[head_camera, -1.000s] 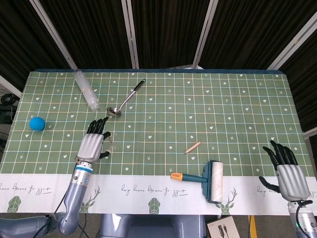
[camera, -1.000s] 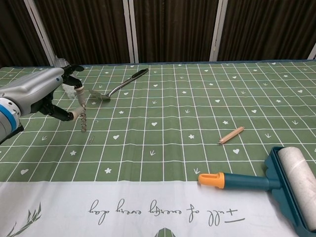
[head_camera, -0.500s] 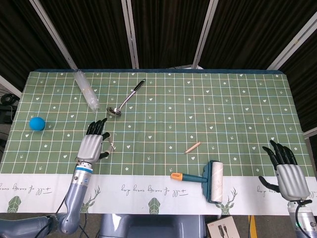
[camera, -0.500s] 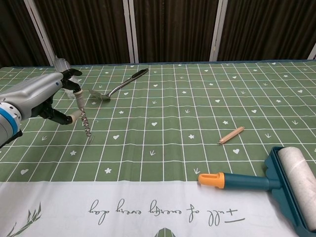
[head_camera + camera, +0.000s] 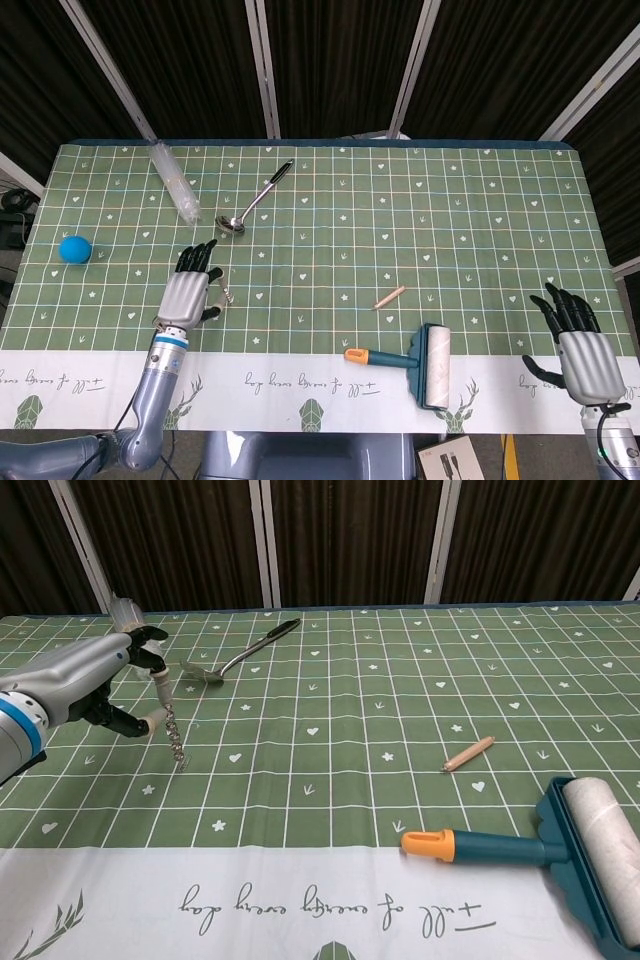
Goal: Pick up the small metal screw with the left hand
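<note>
The small metal screw (image 5: 176, 740) (image 5: 225, 295) is a thin threaded piece that slants down toward the green checked cloth at the left. My left hand (image 5: 78, 678) (image 5: 189, 290) pinches its upper end between the thumb and a fingertip, the other fingers spread above. Whether the screw's lower tip touches the cloth I cannot tell. My right hand (image 5: 582, 349) hangs open off the table's front right corner, holding nothing; only the head view shows it.
A metal spoon (image 5: 255, 199) (image 5: 240, 656) lies behind the left hand, with a clear plastic tube (image 5: 174, 180) and a blue ball (image 5: 75, 248) further left. A wooden peg (image 5: 390, 297) (image 5: 468, 753) and a teal lint roller (image 5: 421, 363) (image 5: 560, 848) lie front right.
The left hand has hardly moved, with the screw in its pinch. The screw now slants more, its tip lower. The right hand has not moved.
</note>
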### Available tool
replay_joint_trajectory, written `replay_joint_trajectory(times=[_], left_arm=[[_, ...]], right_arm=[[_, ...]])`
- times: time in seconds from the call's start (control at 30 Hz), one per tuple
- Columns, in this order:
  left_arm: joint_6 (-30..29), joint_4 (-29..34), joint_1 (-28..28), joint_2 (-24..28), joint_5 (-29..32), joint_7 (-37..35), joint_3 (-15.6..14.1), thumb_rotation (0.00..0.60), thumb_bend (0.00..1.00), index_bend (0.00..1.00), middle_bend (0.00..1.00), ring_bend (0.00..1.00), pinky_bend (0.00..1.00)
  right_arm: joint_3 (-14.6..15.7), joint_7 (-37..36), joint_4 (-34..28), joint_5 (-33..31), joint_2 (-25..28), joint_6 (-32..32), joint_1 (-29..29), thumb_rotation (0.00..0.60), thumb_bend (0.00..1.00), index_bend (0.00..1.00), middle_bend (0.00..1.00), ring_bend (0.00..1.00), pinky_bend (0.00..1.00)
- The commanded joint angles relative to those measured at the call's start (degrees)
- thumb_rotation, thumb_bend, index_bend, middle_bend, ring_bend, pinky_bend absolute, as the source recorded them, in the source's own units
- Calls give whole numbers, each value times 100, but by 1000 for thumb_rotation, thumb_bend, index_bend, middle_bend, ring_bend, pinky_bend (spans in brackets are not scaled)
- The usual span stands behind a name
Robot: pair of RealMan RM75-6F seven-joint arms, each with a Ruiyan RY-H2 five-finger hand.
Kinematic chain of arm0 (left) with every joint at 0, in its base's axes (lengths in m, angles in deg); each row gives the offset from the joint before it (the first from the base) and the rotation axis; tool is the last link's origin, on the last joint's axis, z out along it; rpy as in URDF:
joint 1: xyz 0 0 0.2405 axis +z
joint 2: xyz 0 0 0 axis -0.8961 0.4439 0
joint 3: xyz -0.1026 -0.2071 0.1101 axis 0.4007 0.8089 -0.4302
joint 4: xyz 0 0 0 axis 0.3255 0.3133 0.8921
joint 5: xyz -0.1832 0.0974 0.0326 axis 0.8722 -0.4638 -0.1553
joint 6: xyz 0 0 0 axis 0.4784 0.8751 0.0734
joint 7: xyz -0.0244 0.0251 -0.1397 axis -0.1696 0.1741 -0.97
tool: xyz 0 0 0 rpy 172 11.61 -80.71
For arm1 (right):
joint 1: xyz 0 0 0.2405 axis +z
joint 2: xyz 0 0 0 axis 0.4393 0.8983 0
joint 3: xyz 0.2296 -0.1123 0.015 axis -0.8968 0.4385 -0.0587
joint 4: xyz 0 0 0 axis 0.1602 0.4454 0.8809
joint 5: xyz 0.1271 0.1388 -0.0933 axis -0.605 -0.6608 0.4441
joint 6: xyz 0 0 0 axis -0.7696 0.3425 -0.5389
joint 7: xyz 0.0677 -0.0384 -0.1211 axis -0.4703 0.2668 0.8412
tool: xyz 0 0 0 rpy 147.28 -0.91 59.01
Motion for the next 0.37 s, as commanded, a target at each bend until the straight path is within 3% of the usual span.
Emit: replay_joint_trajectory(times=[0.03, 0.37], left_arm=[[4, -2, 2, 0, -4, 6, 1, 600, 459, 610, 0, 0, 0], [25, 20, 19, 51, 9, 16, 34, 600, 459, 610, 0, 0, 0]], right_arm=[[1, -3, -2, -5, 3, 3, -1, 600, 113, 111, 0, 0, 69], [1, 25, -10, -2, -4, -7, -6, 600, 113, 112, 0, 0, 69]])
